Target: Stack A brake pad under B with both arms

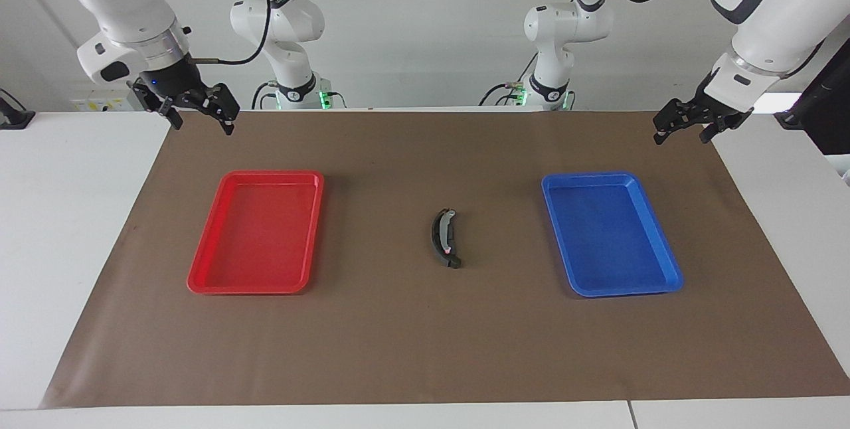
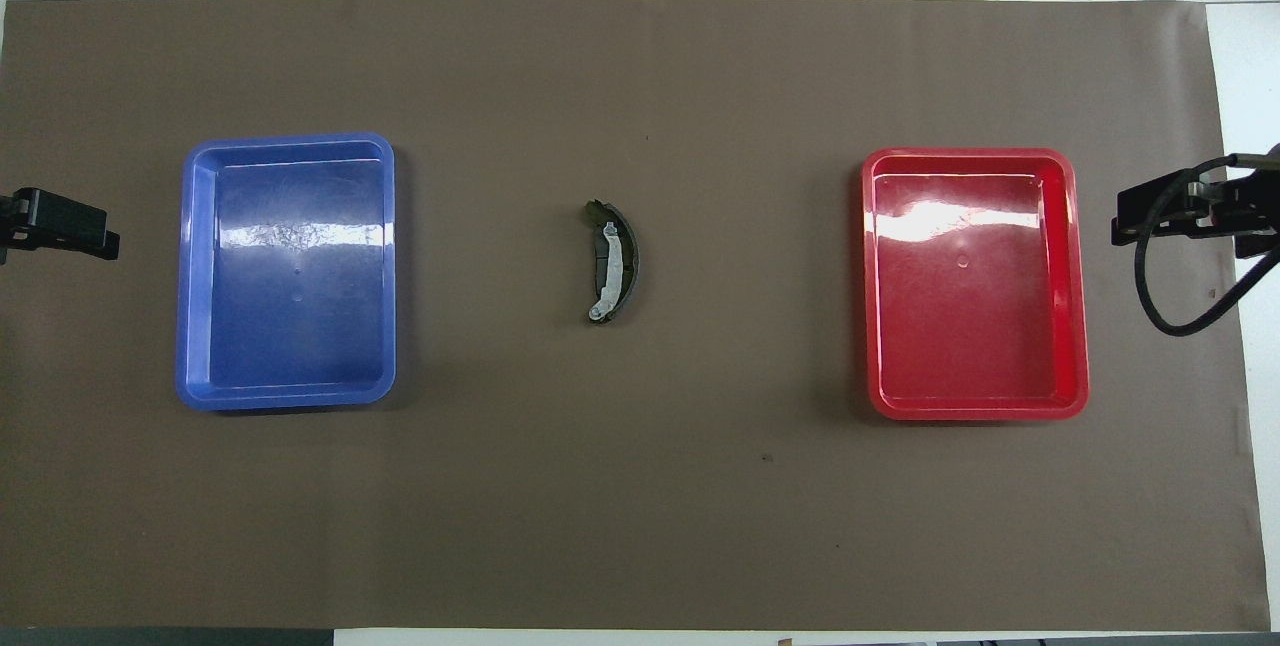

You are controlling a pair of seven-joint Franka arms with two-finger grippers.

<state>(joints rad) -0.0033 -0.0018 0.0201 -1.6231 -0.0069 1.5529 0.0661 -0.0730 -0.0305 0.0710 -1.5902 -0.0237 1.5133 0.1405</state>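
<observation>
Facing view: B (image 1: 443, 240) lies between red tray (image 1: 199, 269) and blue tray (image 1: 664, 263); left gripper (image 1: 684, 129) and right gripper (image 1: 199, 113) hang spread, holding nothing.

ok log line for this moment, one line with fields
left gripper: open, raised near blue tray | right gripper: open, raised near red tray | B: on mat between trays

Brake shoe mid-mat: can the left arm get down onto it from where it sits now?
Probably yes. The brake shoe lies alone on the brown mat between the blue tray and red tray. The left gripper hangs, jaws open, over the mat's edge; only the blue tray lies between.
</observation>
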